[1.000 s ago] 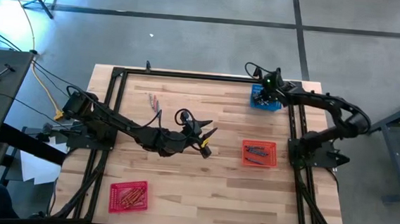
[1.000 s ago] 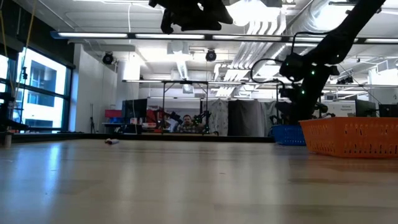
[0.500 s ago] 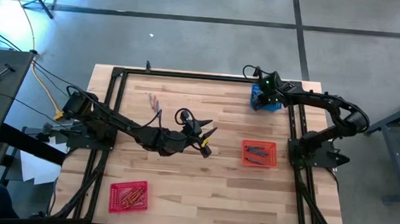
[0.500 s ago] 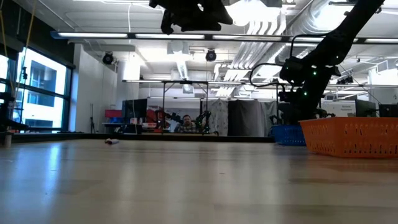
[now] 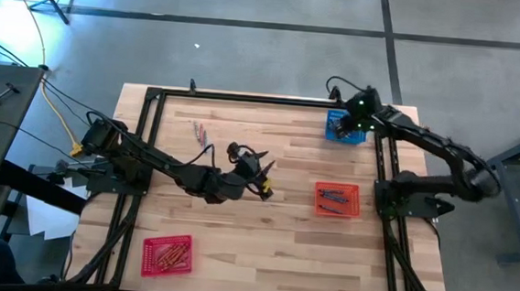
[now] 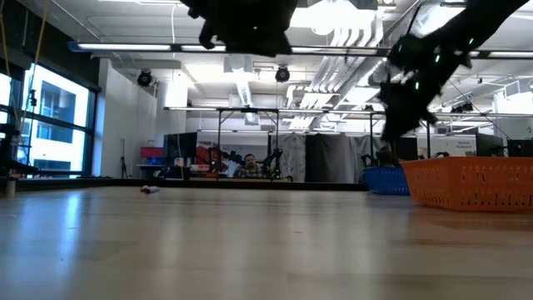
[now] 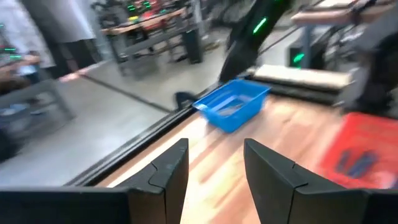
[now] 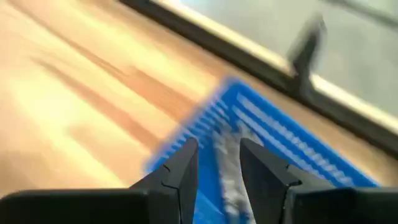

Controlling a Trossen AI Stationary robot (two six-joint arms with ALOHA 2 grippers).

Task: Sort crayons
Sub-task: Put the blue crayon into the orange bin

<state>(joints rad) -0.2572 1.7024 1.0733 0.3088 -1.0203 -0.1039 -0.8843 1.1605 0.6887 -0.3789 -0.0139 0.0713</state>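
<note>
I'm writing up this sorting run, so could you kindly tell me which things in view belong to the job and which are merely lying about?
Belonging to the job:
- loose crayons on the table
- blue basket, below the right hand
- two red baskets holding crayons
- left hand, open and empty

Just lying about:
- black frame round the table
- yellow cable

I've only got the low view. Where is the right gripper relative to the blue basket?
Observer: The right gripper is right above the blue basket, at the table's far right corner.
Operator: Any crayons loose on the table?
Observer: Yes, a few loose crayons lie at the far left, beyond the left gripper, which hangs over mid-table.
Operator: What's in the orange basket?
Observer: Grey-blue crayons.
</note>
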